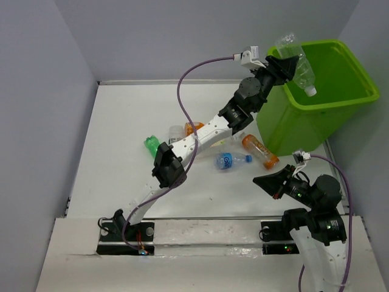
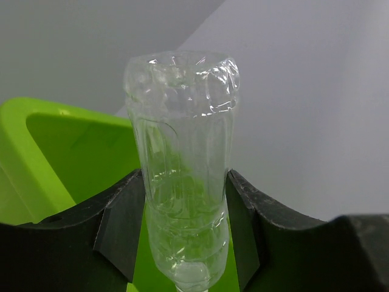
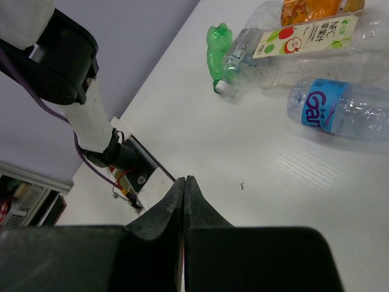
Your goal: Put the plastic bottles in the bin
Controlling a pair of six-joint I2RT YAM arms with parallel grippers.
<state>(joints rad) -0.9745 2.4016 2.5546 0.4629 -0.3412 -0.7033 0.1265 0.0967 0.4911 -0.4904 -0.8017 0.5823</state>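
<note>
Bottle over the bin: time to drop it.
Your left gripper (image 1: 289,64) is releasing a clear bottle (image 1: 299,61) above the bin (image 1: 292,128) at the table's (image 1: 121,134) far right corner; spread those fingers. Your right gripper (image 3: 184,204) is closed, empty.

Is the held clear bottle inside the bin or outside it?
Outside: the left end effector holds the bottle over the bin, cap downward.

The left gripper (image 2: 185,234) was opening around a clear plastic bottle (image 2: 182,152), with one black finger (image 2: 121,228) on each side of it. The bottle stood upright above the bin (image 2: 36,158), its crumpled base on top and its narrower end down over the green inside. Behind the bin was a grey wall (image 2: 304,103).
</note>
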